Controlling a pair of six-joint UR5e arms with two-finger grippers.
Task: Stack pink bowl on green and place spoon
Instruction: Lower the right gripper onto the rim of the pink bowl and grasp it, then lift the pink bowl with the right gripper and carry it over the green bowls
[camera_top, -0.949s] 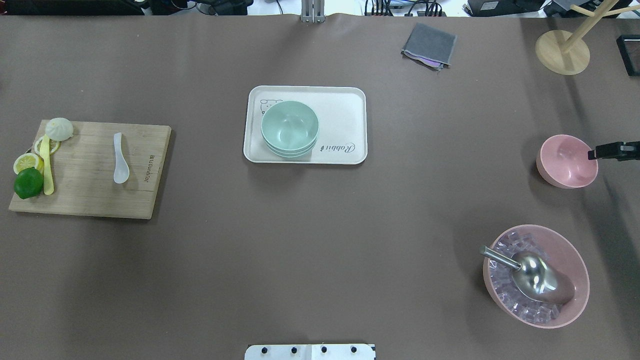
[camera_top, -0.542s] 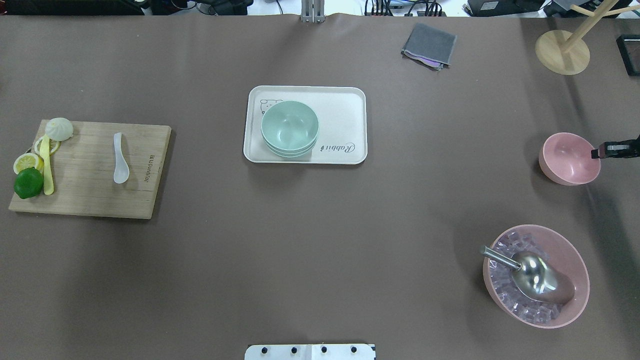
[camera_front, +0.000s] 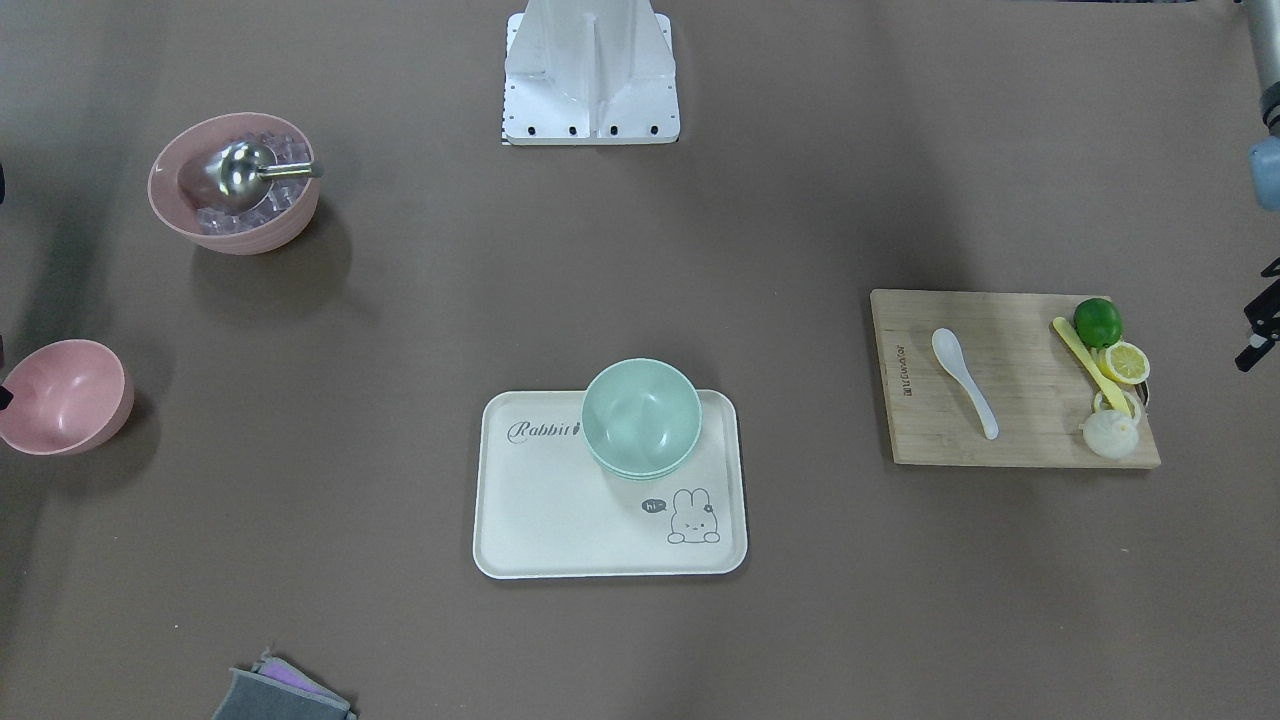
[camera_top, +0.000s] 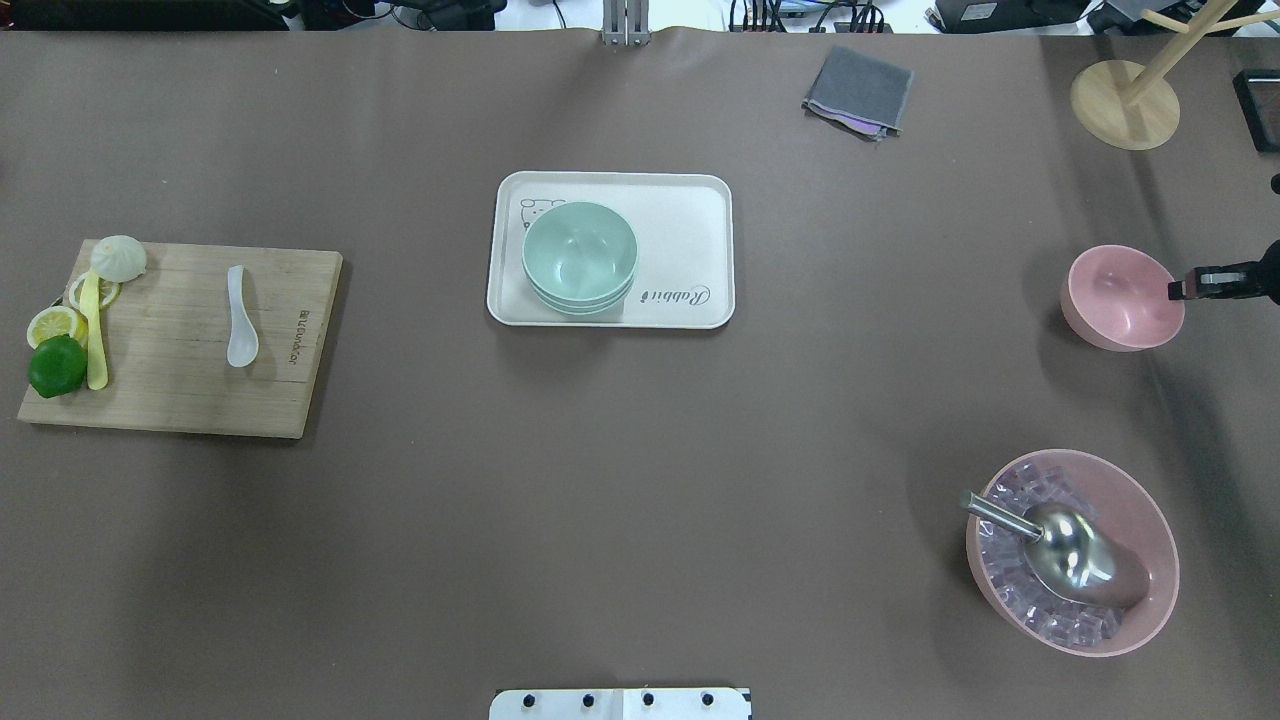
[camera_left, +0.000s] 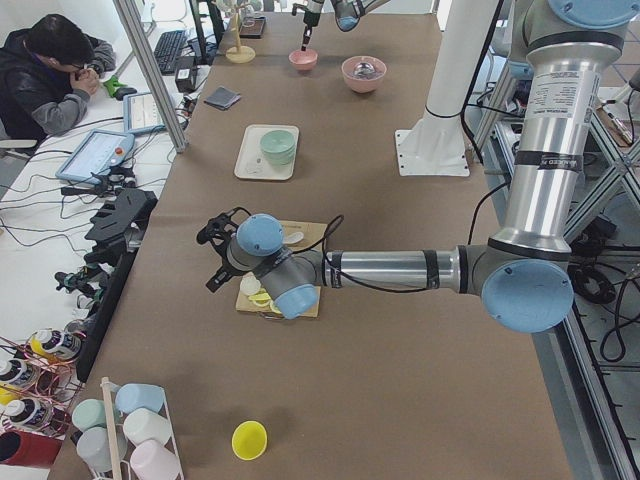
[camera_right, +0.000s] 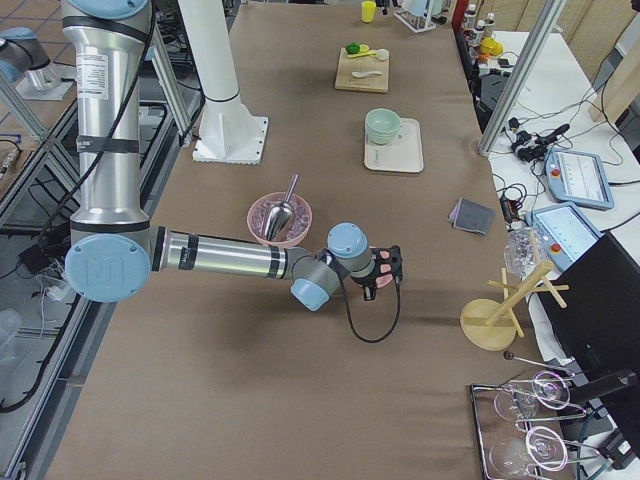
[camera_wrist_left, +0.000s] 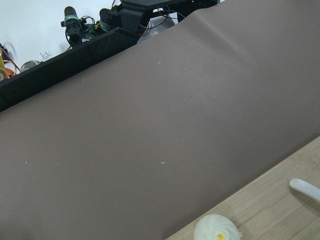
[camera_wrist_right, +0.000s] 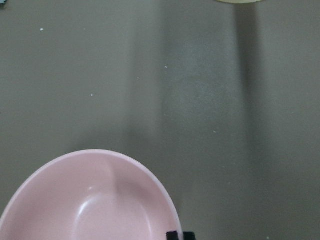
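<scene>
The small pink bowl (camera_top: 1122, 298) is at the table's far right, and my right gripper (camera_top: 1180, 290) is shut on its right rim. The bowl also shows in the front view (camera_front: 62, 397) and fills the lower left of the right wrist view (camera_wrist_right: 95, 200). Green bowls (camera_top: 580, 255) sit stacked on the white tray (camera_top: 680, 230) at the centre. A white spoon (camera_top: 241, 318) lies on the wooden cutting board (camera_top: 180, 400) at the left. My left gripper (camera_front: 1256, 342) hangs beside the board's outer end, and it is open.
A large pink bowl (camera_top: 1072, 552) with ice cubes and a metal scoop stands at the near right. A grey cloth (camera_top: 858, 92) and a wooden stand (camera_top: 1124, 103) are at the far right. A lime, lemon slices, a yellow utensil and a bun (camera_top: 118, 257) lie on the board.
My right gripper has carried the small pink bowl a little away from the robot and slightly toward the table's centre. Nothing else has moved.
</scene>
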